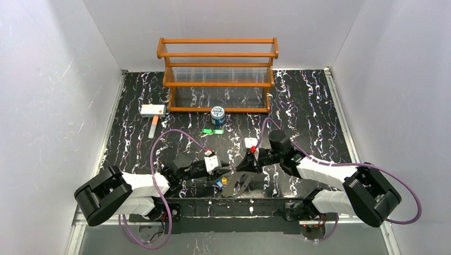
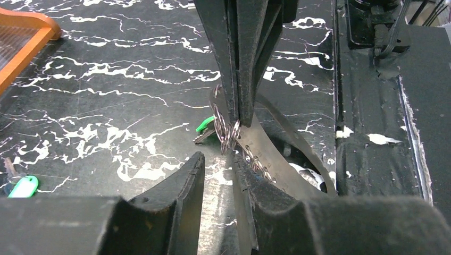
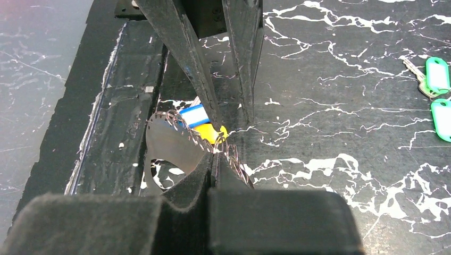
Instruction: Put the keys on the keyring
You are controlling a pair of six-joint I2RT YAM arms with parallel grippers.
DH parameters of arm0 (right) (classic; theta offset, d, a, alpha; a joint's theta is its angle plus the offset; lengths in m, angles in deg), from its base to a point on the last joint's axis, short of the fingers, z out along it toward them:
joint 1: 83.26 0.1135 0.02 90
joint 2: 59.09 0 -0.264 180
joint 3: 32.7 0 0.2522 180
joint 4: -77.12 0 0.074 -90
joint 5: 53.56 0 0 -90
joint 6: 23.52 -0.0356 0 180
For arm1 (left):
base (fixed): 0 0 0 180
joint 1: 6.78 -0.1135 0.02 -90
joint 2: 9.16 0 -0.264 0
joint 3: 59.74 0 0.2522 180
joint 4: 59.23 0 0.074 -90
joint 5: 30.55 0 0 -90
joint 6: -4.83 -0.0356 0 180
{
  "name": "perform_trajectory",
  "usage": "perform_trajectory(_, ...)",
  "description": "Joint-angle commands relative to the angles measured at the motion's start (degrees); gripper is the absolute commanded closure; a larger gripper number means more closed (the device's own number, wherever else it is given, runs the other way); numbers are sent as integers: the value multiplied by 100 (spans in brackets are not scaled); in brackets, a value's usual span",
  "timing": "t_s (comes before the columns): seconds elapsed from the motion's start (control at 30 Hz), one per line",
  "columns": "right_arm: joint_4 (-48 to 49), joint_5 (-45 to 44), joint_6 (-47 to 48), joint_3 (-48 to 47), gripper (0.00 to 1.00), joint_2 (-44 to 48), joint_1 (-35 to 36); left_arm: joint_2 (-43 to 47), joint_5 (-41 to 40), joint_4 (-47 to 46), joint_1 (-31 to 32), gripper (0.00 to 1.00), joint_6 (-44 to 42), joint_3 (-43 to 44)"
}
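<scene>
The keyring (image 3: 170, 143) is a grey flat loop edged with small wire rings, also in the top view (image 1: 240, 186) and the left wrist view (image 2: 266, 154). My right gripper (image 3: 215, 158) is shut on its ringed edge and holds it just above the table near the front edge (image 1: 245, 166). My left gripper (image 2: 218, 159) is open, its fingertips right beside the held rings (image 1: 227, 171), with only table showing in the gap. A blue key (image 3: 191, 116) and a yellow key (image 3: 210, 133) lie under the left fingers. A green key (image 2: 205, 125) shows behind the rings. Two green keys (image 1: 213, 132) lie farther back.
A wooden rack (image 1: 218, 74) stands at the back. A round blue-and-white can (image 1: 217, 116) sits in front of it. A white box with a red mark (image 1: 152, 110) and an orange-tipped stick lie at the back left. The black base bar (image 1: 234, 204) runs along the near edge.
</scene>
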Motion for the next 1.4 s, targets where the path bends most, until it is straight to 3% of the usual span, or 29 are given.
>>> perform_trajectory(0.0,117,314,193,-112,99,74,36,-78,150,-172,109,76,-124,74)
perform_trajectory(0.77,29,418,204,-185,99,134,52,-205,41,-290,437,84,-312,240)
perform_trajectory(1.0,56,335,184,-142,99,338,48,359,-790,-264,443,74,-361,-222)
perform_trajectory(1.37,81,486,153,-128,99,426,47,67,-568,-206,462,67,-478,-40)
